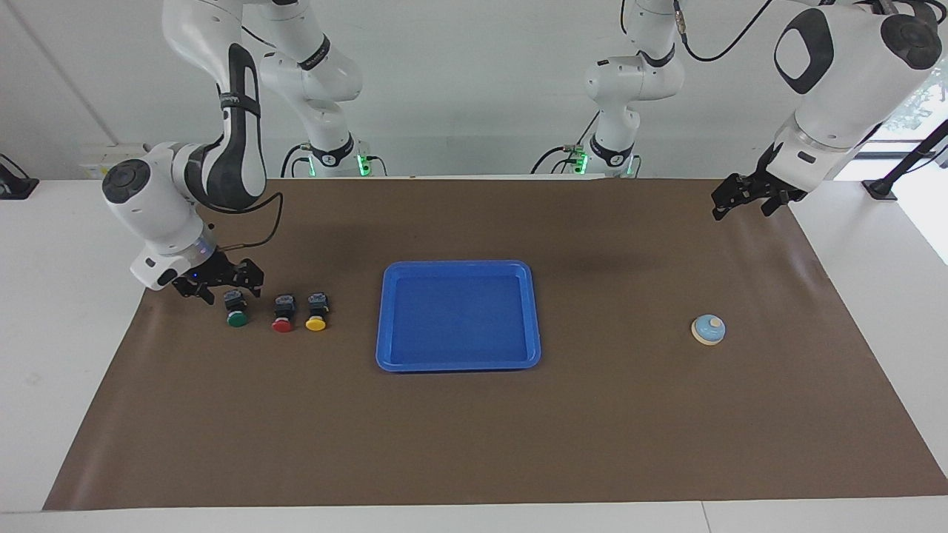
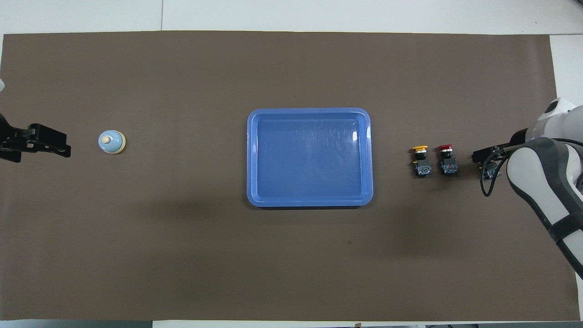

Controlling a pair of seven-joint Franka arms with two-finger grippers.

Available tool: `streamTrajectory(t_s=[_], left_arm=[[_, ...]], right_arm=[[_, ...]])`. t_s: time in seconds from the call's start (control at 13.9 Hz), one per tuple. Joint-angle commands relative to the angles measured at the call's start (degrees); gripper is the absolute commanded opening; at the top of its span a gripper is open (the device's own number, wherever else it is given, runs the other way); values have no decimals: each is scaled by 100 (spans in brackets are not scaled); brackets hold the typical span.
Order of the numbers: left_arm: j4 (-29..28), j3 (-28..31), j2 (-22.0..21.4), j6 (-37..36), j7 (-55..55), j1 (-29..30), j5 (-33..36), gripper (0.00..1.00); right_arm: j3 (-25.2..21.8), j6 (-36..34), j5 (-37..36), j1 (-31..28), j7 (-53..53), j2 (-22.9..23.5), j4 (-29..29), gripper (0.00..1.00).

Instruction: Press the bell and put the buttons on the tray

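Three small push buttons with black boxy bodies and round mushroom caps lie in a row on the brown-covered surface (image 1: 474,444), all toward the right arm's end from the shallow bright-blue plastic tray (image 1: 387,311): the yellow-capped button (image 1: 316,312) closest to the tray, the red-capped button (image 1: 283,314) beside it, and the green-capped button (image 1: 235,309) outermost. Each lies on its side, cap pointing away from the robots. They look light, rigid and hard; the glossy domed caps would likely slip under a pinch, so the flat sides of the black body seem the better hold. The right tool (image 1: 219,281) hangs low just over the green-capped button's body, fingers spread, pinching nothing. Being light, that button may skid or roll on its round cap if one finger touches first. The small light-blue dome bell with cream rim and knob (image 1: 708,329) sits toward the left arm's end from the tray; it wants only a downward push on the knob, not a grasp. The left tool (image 1: 744,198) waits in the air over the covering's edge toward that same end, fingers spread, empty.
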Motion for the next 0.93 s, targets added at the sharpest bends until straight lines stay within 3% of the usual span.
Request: streamTrajectory(t_s=[0.0, 0.36, 0.57, 0.86], left_arm=[[-51, 68, -35, -85, 28, -70, -9, 100], [35, 59, -35, -49, 27, -254, 17, 100], [334, 60, -26, -383, 36, -255, 0, 100], [194, 51, -79, -296, -8, -246, 0, 100]], right_arm=[[35, 344, -53, -130, -333, -44, -204, 100], [44, 996, -53, -421, -924, 484, -212, 100], [44, 1005, -53, -369, -880, 563, -212, 100], [44, 988, -53, -333, -933, 537, -317, 100]])
